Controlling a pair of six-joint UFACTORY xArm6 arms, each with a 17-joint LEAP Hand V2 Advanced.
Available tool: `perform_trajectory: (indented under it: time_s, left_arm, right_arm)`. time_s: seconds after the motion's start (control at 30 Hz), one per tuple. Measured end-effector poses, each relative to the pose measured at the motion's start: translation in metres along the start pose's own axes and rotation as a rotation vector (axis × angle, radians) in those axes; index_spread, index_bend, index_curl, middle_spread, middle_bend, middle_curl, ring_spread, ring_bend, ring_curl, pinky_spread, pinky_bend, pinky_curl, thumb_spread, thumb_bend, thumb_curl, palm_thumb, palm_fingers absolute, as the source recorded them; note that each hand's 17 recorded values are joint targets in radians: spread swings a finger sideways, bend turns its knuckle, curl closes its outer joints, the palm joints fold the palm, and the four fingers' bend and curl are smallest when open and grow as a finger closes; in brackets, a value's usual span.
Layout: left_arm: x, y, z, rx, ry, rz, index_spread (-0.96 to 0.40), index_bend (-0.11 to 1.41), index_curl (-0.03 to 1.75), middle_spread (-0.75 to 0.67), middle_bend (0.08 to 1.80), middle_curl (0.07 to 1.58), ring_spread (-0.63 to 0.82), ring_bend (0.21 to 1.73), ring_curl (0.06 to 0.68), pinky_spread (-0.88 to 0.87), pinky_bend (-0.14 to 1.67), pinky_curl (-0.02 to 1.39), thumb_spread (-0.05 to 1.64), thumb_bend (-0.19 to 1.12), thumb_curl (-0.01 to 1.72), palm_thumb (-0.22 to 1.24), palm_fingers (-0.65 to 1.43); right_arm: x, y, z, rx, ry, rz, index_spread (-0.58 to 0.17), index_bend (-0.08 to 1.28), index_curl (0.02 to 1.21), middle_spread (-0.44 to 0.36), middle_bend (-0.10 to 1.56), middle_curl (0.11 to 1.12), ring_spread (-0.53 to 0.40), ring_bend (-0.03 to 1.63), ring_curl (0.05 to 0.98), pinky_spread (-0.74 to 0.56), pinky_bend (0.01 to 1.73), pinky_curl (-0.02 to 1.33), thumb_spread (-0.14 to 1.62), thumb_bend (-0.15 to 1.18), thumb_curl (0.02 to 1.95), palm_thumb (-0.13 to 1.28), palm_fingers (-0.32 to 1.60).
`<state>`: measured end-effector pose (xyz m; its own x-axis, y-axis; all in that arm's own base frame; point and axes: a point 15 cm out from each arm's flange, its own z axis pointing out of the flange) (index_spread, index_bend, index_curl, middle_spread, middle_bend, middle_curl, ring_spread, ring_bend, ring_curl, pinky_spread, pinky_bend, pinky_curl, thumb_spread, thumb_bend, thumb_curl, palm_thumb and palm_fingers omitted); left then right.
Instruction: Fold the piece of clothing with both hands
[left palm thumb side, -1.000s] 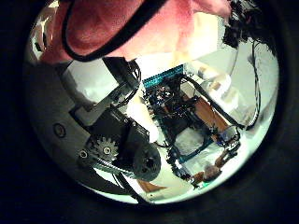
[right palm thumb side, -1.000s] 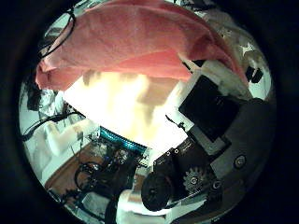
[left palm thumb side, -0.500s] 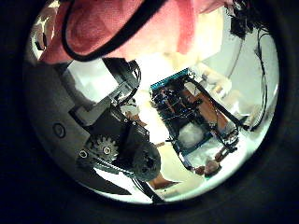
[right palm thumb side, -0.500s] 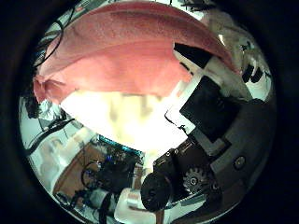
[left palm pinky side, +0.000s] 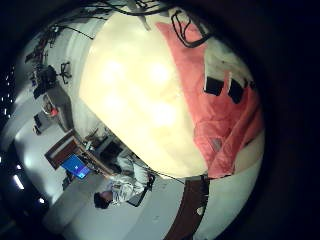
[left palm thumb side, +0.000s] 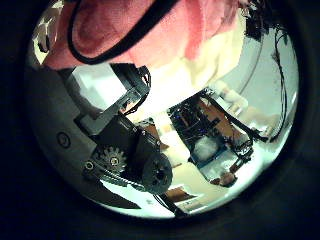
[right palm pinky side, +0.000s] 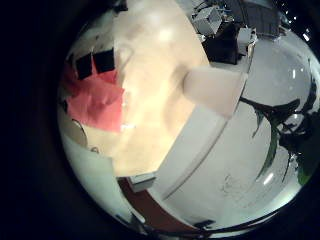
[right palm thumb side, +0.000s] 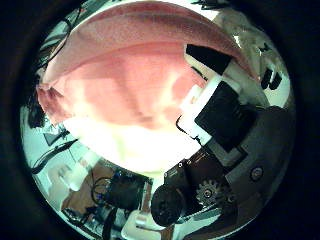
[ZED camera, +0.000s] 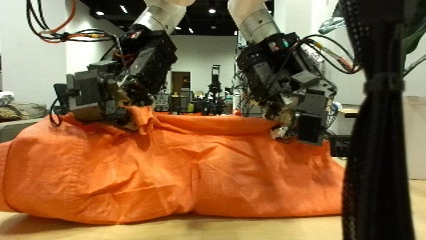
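While both hands hold the orange garment (ZED camera: 173, 165) by its top edge, you keep it hanging as a sheet, lower hem touching the surface (ZED camera: 213, 228). The left hand (ZED camera: 117, 85), upper left, and right hand (ZED camera: 290, 82), upper right, have fingers curled, pinching cloth. A dark post (ZED camera: 376, 120) stands at the right edge.

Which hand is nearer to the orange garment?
Neither: the left hand and the right hand both touch the orange garment at its raised top edge, one at each end.
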<state>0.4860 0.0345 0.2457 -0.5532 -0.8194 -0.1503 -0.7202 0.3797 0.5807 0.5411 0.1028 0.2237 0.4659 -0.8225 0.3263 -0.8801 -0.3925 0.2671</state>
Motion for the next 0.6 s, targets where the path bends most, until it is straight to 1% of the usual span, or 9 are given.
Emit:
perform_trajectory:
  time_s: [0.13, 0.2, 0.27, 0.37, 0.4, 0.47, 0.5, 0.57, 0.6]
  left_arm:
    - [-0.007, -0.019, 0.012, 0.017, -0.008, 0.004, -0.67, 0.18, 0.9, -0.56, 0.95, 0.65, -0.57, 0.93, 0.467, -0.76, 0.92, 0.47, 1.19, -0.01, 0.26, 0.73, 1.06]
    - [-0.013, -0.029, 0.02, 0.032, -0.008, -0.002, -0.67, 0.18, 0.9, -0.57, 0.95, 0.65, -0.57, 0.93, 0.467, -0.76, 0.92, 0.47, 1.19, -0.01, 0.26, 0.73, 1.07]
    - [-0.017, -0.037, 0.032, 0.028, 0.004, -0.013, -0.67, 0.17, 0.89, -0.57, 0.94, 0.65, -0.57, 0.93, 0.467, -0.76, 0.91, 0.48, 1.19, -0.01, 0.26, 0.73, 1.05]
    - [-0.025, -0.043, 0.039, 0.044, 0.009, -0.034, -0.66, 0.15, 0.89, -0.57, 0.94, 0.66, -0.57, 0.92, 0.472, -0.75, 0.92, 0.49, 1.19, -0.01, 0.26, 0.72, 0.99]
    - [-0.029, -0.047, 0.04, 0.06, 0.006, -0.04, -0.64, 0.12, 0.88, -0.57, 0.91, 0.66, -0.57, 0.92, 0.477, -0.75, 0.93, 0.5, 1.18, -0.02, 0.26, 0.72, 0.9]
    - [-0.037, -0.055, 0.039, 0.108, 0.004, -0.061, -0.61, 0.12, 0.87, -0.56, 0.91, 0.67, -0.56, 0.93, 0.485, -0.74, 0.94, 0.51, 1.17, -0.02, 0.26, 0.7, 0.83]
    - [-0.039, -0.058, 0.038, 0.13, 0.015, -0.074, -0.58, 0.11, 0.85, -0.56, 0.9, 0.68, -0.56, 0.94, 0.494, -0.74, 0.95, 0.52, 1.16, -0.03, 0.26, 0.69, 0.75]
    - [-0.041, -0.059, 0.038, 0.16, 0.052, -0.11, -0.51, 0.06, 0.81, -0.54, 0.88, 0.69, -0.55, 0.98, 0.508, -0.72, 0.97, 0.54, 1.14, -0.03, 0.26, 0.67, 0.61]
    - [-0.045, -0.058, 0.038, 0.174, 0.062, -0.131, -0.49, 0.07, 0.8, -0.54, 0.88, 0.69, -0.54, 0.99, 0.512, -0.72, 0.98, 0.54, 1.14, -0.03, 0.26, 0.66, 0.59]
  right_arm:
    - [-0.005, -0.019, 0.017, 0.023, -0.001, -0.005, -0.369, 0.84, 1.0, -0.235, 1.05, 0.96, -0.238, 1.32, 0.663, -0.31, 1.32, 0.62, 1.19, -0.02, 0.7, 0.96, 1.07]
    - [-0.009, -0.031, 0.026, 0.044, -0.003, -0.009, -0.37, 0.83, 1.0, -0.233, 1.05, 0.96, -0.236, 1.32, 0.663, -0.32, 1.31, 0.61, 1.19, -0.02, 0.69, 0.94, 1.08]
    - [-0.009, -0.036, 0.036, 0.041, -0.006, -0.007, -0.372, 0.8, 0.99, -0.236, 1.05, 0.95, -0.24, 1.31, 0.657, -0.33, 1.29, 0.61, 1.21, -0.04, 0.67, 0.88, 1.09]
    - [-0.011, -0.047, 0.037, 0.074, -0.01, 0.009, -0.388, 0.7, 0.96, -0.244, 1.02, 0.92, -0.248, 1.28, 0.631, -0.39, 1.24, 0.58, 1.24, -0.04, 0.62, 0.78, 1.06]
    - [-0.009, -0.054, 0.036, 0.104, -0.01, 0.022, -0.399, 0.63, 0.94, -0.255, 0.99, 0.89, -0.255, 1.26, 0.619, -0.44, 1.21, 0.56, 1.25, -0.03, 0.59, 0.75, 1.01]
    - [-0.004, -0.067, 0.033, 0.16, -0.014, 0.045, -0.413, 0.58, 0.92, -0.262, 0.98, 0.88, -0.266, 1.25, 0.607, -0.46, 1.18, 0.55, 1.27, -0.03, 0.57, 0.73, 0.99]
    - [0.0, -0.072, 0.032, 0.184, -0.021, 0.059, -0.42, 0.49, 0.9, -0.262, 0.95, 0.86, -0.275, 1.24, 0.597, -0.51, 1.15, 0.53, 1.29, -0.02, 0.54, 0.71, 0.91]
    - [0.002, -0.075, 0.031, 0.203, -0.042, 0.078, -0.428, 0.38, 0.87, -0.27, 0.93, 0.84, -0.285, 1.23, 0.585, -0.55, 1.12, 0.51, 1.31, -0.02, 0.52, 0.7, 0.84]
    - [0.002, -0.077, 0.03, 0.211, -0.054, 0.087, -0.432, 0.36, 0.86, -0.271, 0.93, 0.83, -0.287, 1.22, 0.58, -0.56, 1.11, 0.51, 1.32, -0.01, 0.51, 0.7, 0.85]
